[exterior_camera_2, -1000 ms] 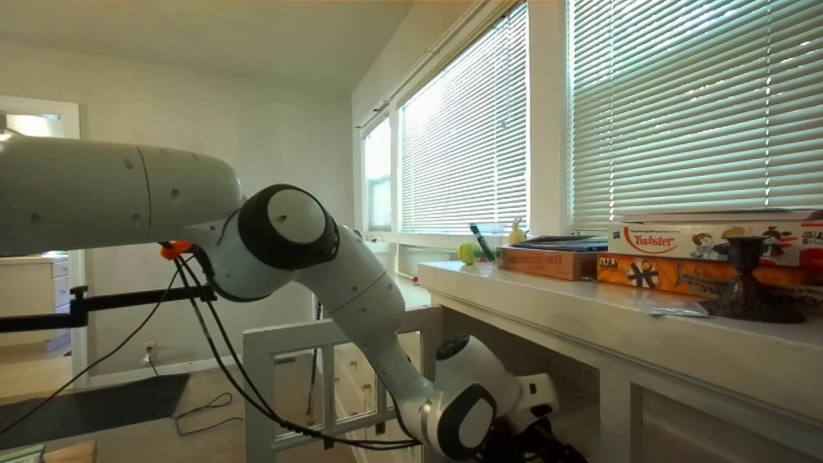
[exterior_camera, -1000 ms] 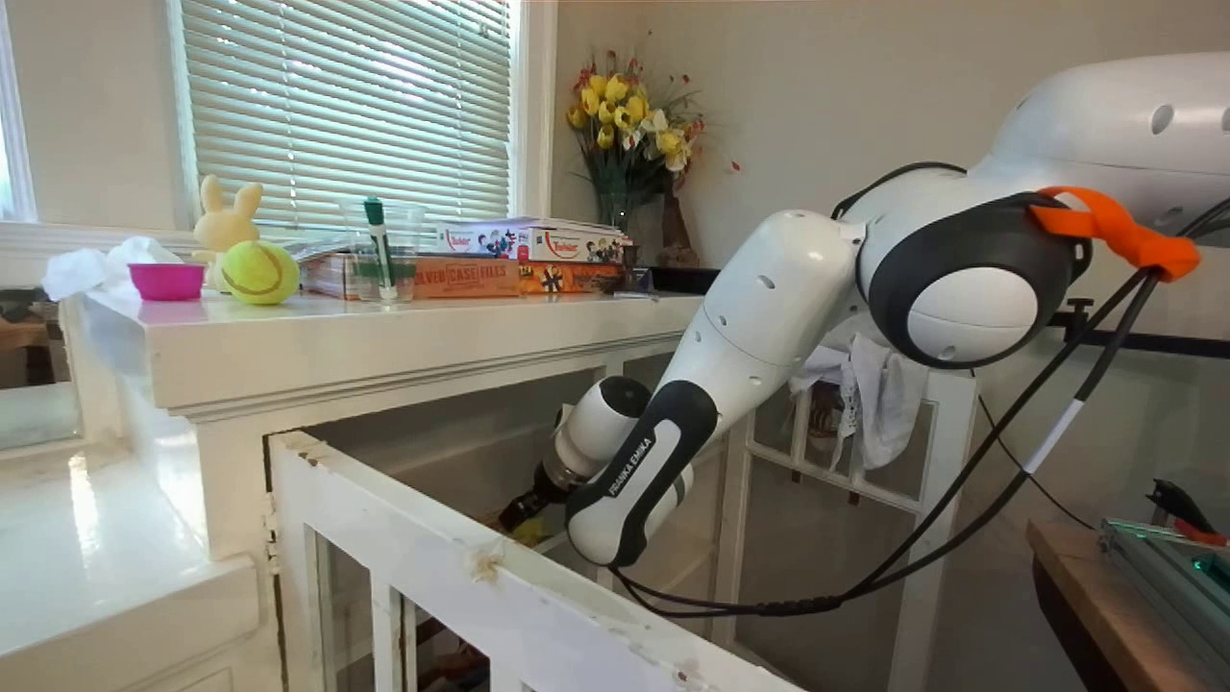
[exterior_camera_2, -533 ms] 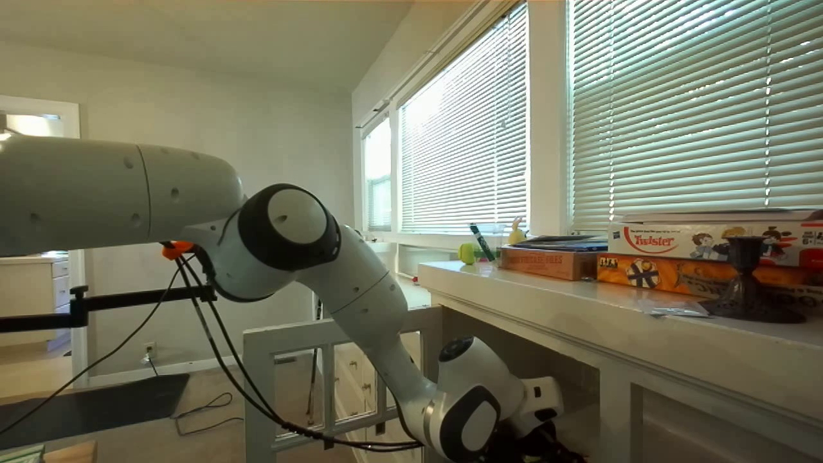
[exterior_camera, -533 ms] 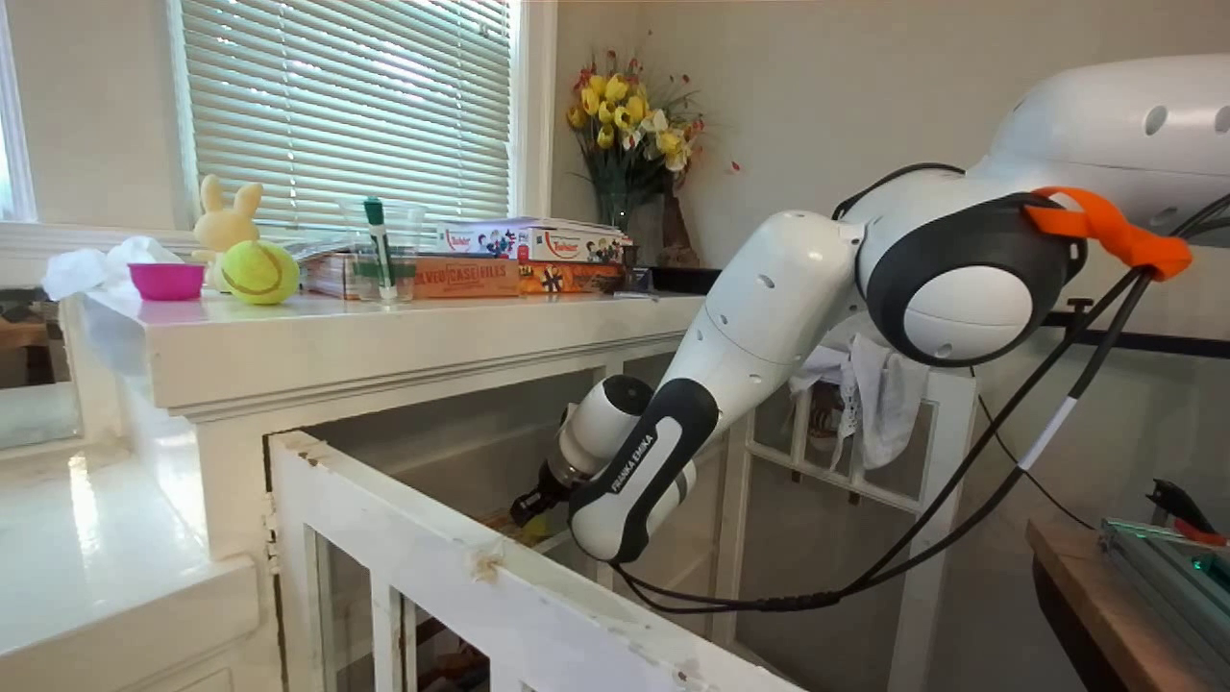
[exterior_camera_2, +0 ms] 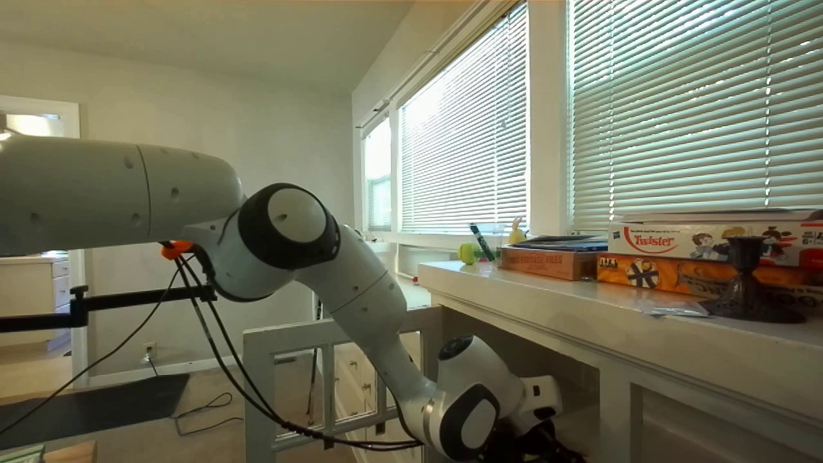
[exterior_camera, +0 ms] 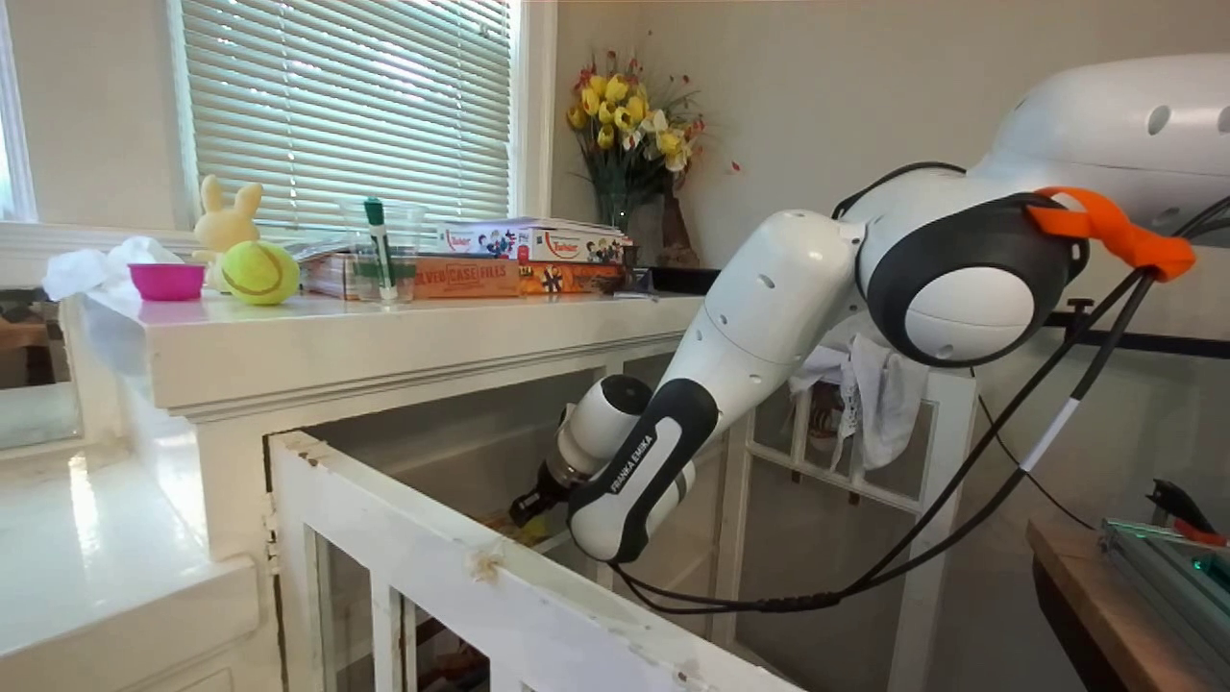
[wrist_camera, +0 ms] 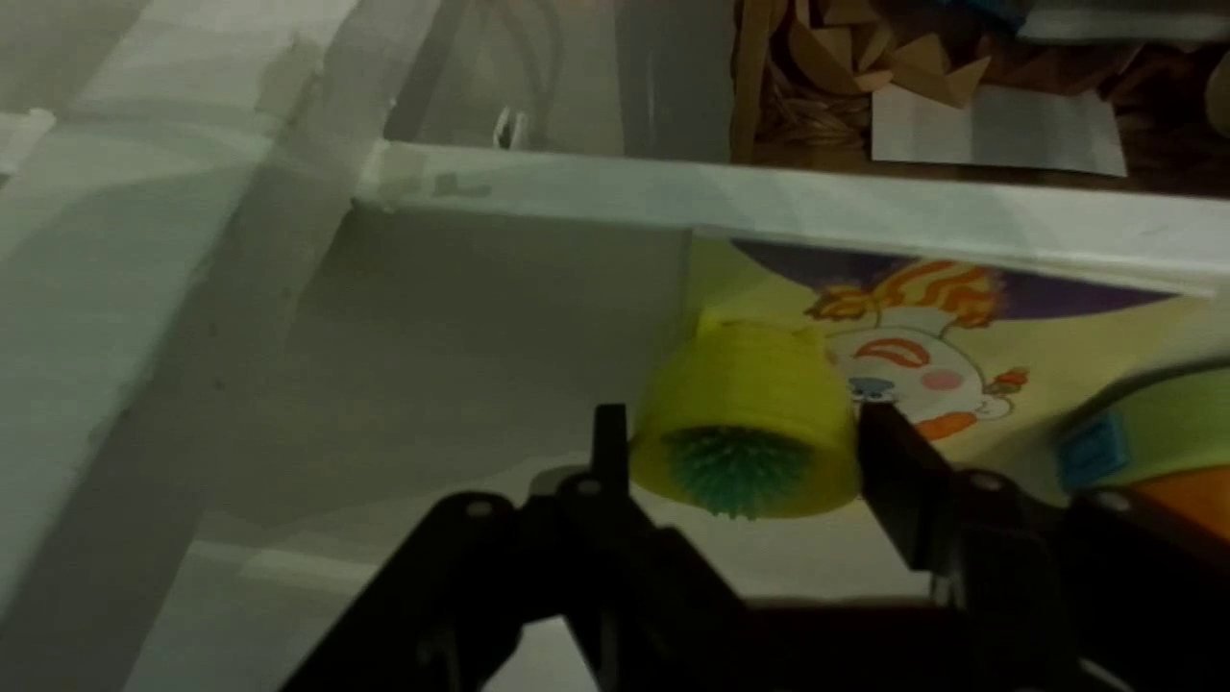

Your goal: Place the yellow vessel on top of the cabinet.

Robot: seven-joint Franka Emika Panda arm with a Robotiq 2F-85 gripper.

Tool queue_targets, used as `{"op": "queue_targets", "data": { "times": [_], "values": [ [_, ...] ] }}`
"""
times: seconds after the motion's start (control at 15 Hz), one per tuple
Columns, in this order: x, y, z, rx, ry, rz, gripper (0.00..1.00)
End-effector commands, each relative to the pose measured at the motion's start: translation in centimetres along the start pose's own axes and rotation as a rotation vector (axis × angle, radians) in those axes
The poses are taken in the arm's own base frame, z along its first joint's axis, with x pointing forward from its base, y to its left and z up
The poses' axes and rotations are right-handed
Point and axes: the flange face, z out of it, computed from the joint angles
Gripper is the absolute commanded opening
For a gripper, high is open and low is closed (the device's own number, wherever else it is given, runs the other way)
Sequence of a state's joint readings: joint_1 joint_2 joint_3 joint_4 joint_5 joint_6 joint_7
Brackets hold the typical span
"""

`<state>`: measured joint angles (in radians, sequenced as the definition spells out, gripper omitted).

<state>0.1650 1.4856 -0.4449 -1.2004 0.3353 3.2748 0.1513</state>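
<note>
In the wrist view a bright yellow vessel lies tipped with its mouth toward the camera, a green spiky thing inside it. Dark fingers press its two sides, so my gripper is shut on it. All this happens inside the white cabinet, below its top. From outside, only part of the gripper shows, with a bit of yellow under it. The cabinet's top edge runs above the gripper in both exterior views.
On the cabinet top stand a pink bowl, a tennis ball, a clear cup with a marker, game boxes and a dark candle holder. A framed door swings out. A clown-face card lies by the vessel.
Over the last second the fingers have closed in around the vessel. Seen from outside, the gripper's visible end has shifted slightly; the rest of the arm has barely moved.
</note>
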Motion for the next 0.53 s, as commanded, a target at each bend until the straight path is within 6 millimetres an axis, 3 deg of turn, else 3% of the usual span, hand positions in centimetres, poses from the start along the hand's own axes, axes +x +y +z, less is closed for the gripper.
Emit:
{"op": "queue_targets", "data": {
  "times": [0.0, 0.47],
  "values": [
    [-2.1, -2.0, -0.2, 0.001, -0.047, 0.004, 0.36],
    [-4.8, -4.7, -1.7, 0.045, 0.036, 0.056, 0.36]
  ]
}}
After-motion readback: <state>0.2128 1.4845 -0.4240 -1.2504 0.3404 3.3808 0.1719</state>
